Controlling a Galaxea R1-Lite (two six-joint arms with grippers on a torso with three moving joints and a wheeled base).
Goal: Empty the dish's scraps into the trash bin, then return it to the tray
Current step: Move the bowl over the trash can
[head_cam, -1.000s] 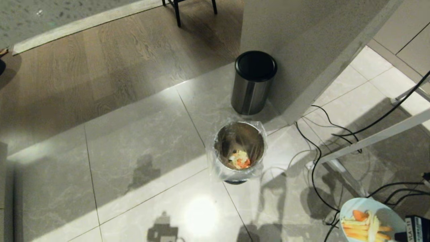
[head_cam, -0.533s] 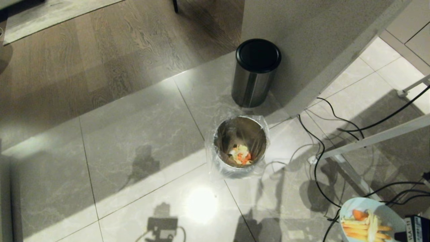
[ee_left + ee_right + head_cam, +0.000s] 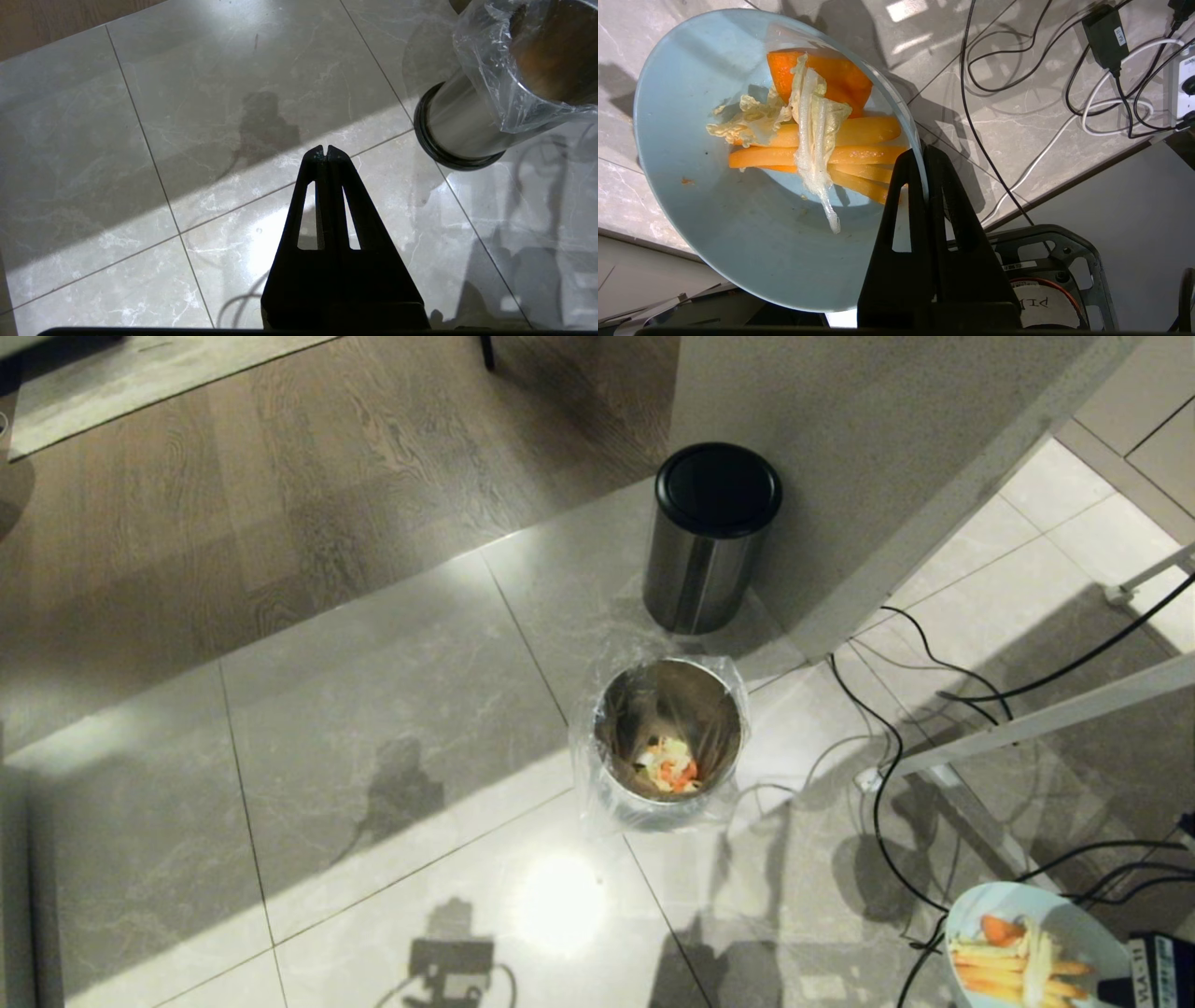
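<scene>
The small round light-blue dish (image 3: pixel 752 233) is held by its rim in the right gripper (image 3: pixel 926 161), whose fingers (image 3: pixel 903 186) are clamped on the edge. In the head view the dish (image 3: pixel 1032 943) is seen low at the near right corner, above the floor and well apart from the bin. It is kept roughly level, presumably so that nothing spills before the bin is reached. The scraps (image 3: pixel 817 140), pale yellow sticks with an orange carrot piece and a limp pale leaf, lie heaped against the held side.

The small shiny steel trash bin (image 3: pixel 668 737), lined with a clear plastic bag, stands open on the grey tiled floor (image 3: pixel 373 728) near the middle, some scraps already lying at its bottom. A black-lidded steel bin (image 3: pixel 709 537) stands just beyond it. The tray is not in view.

The left gripper (image 3: pixel 325 150) hangs idle over the floor, left of the bin, its fingers pressed together on nothing.

The dish is judged not yet emptied; it must be carried over the bin's mouth and tipped.
</scene>
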